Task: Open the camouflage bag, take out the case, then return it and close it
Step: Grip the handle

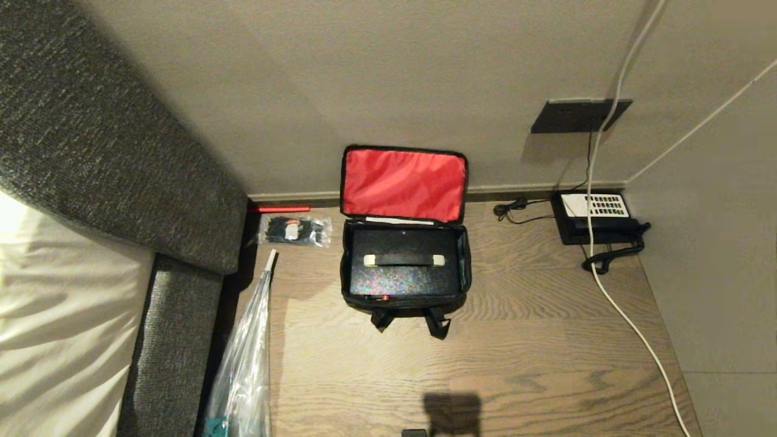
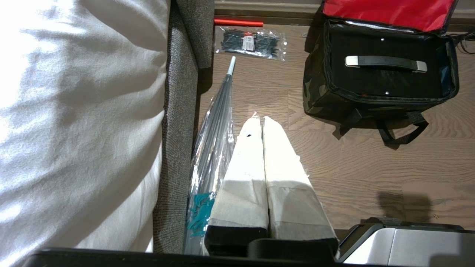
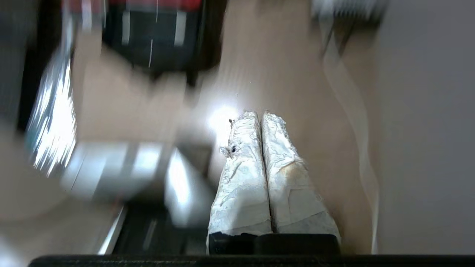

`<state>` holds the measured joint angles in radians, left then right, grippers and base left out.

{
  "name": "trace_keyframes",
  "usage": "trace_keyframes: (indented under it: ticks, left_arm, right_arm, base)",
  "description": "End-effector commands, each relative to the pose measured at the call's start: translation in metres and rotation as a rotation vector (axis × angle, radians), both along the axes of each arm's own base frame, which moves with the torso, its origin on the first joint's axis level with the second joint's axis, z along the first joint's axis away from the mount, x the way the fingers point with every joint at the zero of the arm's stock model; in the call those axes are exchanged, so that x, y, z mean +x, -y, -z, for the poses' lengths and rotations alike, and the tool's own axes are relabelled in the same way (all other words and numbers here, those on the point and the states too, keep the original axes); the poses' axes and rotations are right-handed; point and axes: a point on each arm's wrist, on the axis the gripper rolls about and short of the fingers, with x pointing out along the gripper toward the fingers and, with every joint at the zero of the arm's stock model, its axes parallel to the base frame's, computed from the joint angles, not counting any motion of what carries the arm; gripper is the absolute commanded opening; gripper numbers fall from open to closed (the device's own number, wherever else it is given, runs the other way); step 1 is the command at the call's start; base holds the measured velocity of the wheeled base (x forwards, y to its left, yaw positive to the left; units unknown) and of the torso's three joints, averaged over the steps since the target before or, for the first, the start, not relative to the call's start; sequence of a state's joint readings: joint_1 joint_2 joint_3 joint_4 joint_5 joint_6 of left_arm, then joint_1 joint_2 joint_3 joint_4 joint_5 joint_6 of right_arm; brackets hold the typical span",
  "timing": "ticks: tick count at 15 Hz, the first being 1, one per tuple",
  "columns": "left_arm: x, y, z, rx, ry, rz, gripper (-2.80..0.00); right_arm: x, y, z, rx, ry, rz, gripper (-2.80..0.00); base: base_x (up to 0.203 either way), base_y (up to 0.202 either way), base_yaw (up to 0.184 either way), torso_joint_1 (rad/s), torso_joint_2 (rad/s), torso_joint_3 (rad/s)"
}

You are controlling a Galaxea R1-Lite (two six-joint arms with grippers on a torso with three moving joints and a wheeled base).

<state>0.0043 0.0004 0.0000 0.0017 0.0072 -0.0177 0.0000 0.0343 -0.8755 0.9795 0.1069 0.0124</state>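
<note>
Bag (image 1: 405,285) sitting open, case (image 1: 402,267) inside; right gripper (image 3: 259,115) pressed together, hovering well short of it.

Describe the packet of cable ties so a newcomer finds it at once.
Start at the camouflage bag standing open on the wooden floor by the wall, its red-lined lid raised. Look to its left, toward the grey upholstered bed frame. The packet of cable ties lies flat there: clear plastic, black ties, unlike the long transparent umbrella below it.
</note>
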Motion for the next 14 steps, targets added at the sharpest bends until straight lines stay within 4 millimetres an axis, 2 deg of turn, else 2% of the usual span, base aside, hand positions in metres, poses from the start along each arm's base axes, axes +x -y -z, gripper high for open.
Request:
trace_keyframes:
  ticks: [1, 2, 4, 7, 9, 10, 12, 14]
  left_arm:
    - [0.0, 0.0, 0.001, -0.001, -0.001, -0.001, -2.8]
    - [0.0, 0.0, 0.001, -0.001, -0.001, -0.001, -2.8]
    - [0.0, 0.0, 0.001, -0.001, -0.001, -0.001, -2.8]
    - [0.0, 0.0, 0.001, -0.001, -0.001, -0.001, -2.8]
    - [0.0, 0.0, 0.001, -0.001, -0.001, -0.001, -2.8]
    - [0.0, 0.0, 0.001, -0.001, -0.001, -0.001, -2.8]
    - [0.0, 0.0, 0.001, -0.001, -0.001, -0.001, -2.8]
    - [0.0, 0.0, 0.001, -0.001, -0.001, -0.001, -2.8]
  right_arm:
    - [0.023, -0.001, -0.026, 0.051, -0.269, -0.005, -2.8]
    - [0.05, -0.001, -0.044, 0.078, -0.379, -0.003, -2.8]
    - [0.127, -0.001, -0.07, 0.12, -0.576, 0.007, -2.8]
    - [0.249, -0.001, -0.077, 0.139, -0.626, 0.004, -2.8]
    - [0.327, -0.005, -0.059, 0.125, -0.564, -0.028, -2.8]
    - [0.36, -0.011, -0.038, 0.116, -0.554, -0.056, -2.8]
    - [0.412, -0.037, 0.0, 0.076, -0.48, -0.124, -2.8]
    - [0.447, -0.076, 0.035, 0.004, -0.375, -0.13, -2.8]
  base:
    - [0.0, 0.0, 0.0, 0.0, 0.0, 0.0]
    - [0.0, 0.0, 0.0, 0.0, 0.0, 0.0]
    - [0.0, 0.0, 0.0, 0.0, 0.0, 0.0]
    - [0.0, 0.0, 0.0, 0.0, 0.0, 0.0]
    - [0.0, 0.0, 0.0, 0.0, 0.0, 0.0]
    - [0.0, 0.0, 0.0, 0.0, 0.0, 0.0]
    - [0.0, 0.0, 0.0, 0.0, 0.0, 0.0]
    - [0.0, 0.0, 0.0, 0.0, 0.0, 0.0]
